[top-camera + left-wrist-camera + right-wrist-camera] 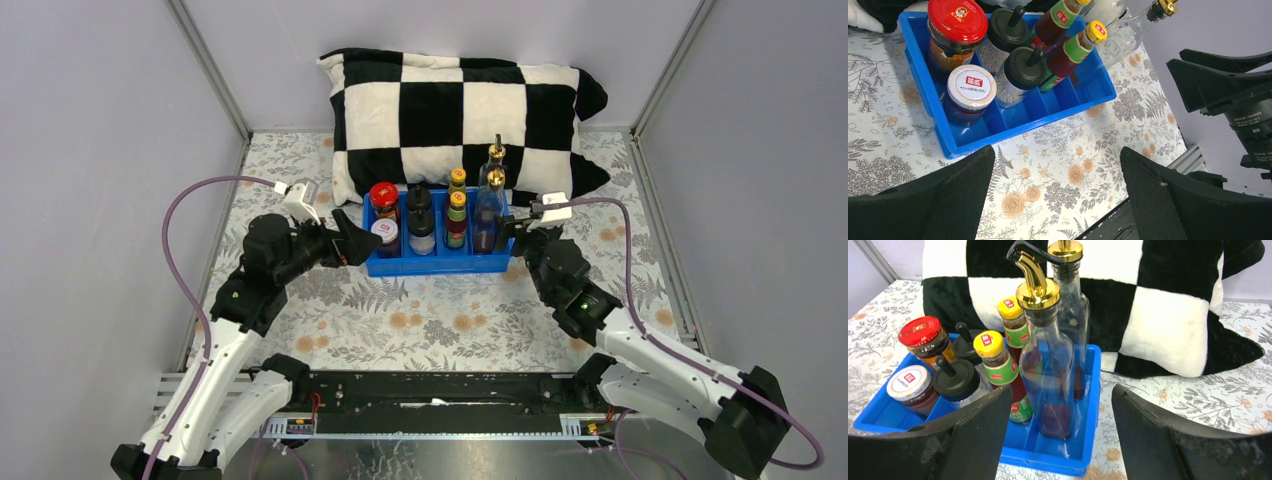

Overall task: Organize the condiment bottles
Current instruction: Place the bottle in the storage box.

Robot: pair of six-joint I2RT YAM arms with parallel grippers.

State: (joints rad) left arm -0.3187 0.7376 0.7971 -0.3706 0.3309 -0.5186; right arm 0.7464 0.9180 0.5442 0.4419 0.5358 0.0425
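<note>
All eight condiment bottles stand upright in the blue tray, mid-table, just in front of the checkered pillow.

- **Left column:** red-lidded jar at the back with dark contents. White-lidded jar in front, red label on its lid.
- **Next column:** rear black-capped jar and front black-capped jar, both clear, with a stubby stem on each cap.
- **Third column:** rear yellow-capped bottle and front yellow-capped bottle, both slim, with green-red labels and dark reddish sauce.
- **Right column:** rear gold-spouted bottle and front gold-spouted bottle, both tall clear glass with a little dark liquid low down. The front one has a curved spout with a black flap.

My left gripper hangs just off the tray's left end, jaws spread wide, nothing between them. My right gripper is just beside the tray's right end with its jaws apart. In its wrist view the front gold-spouted bottle sits in the gap with space on both sides, so nothing is gripped.
</note>
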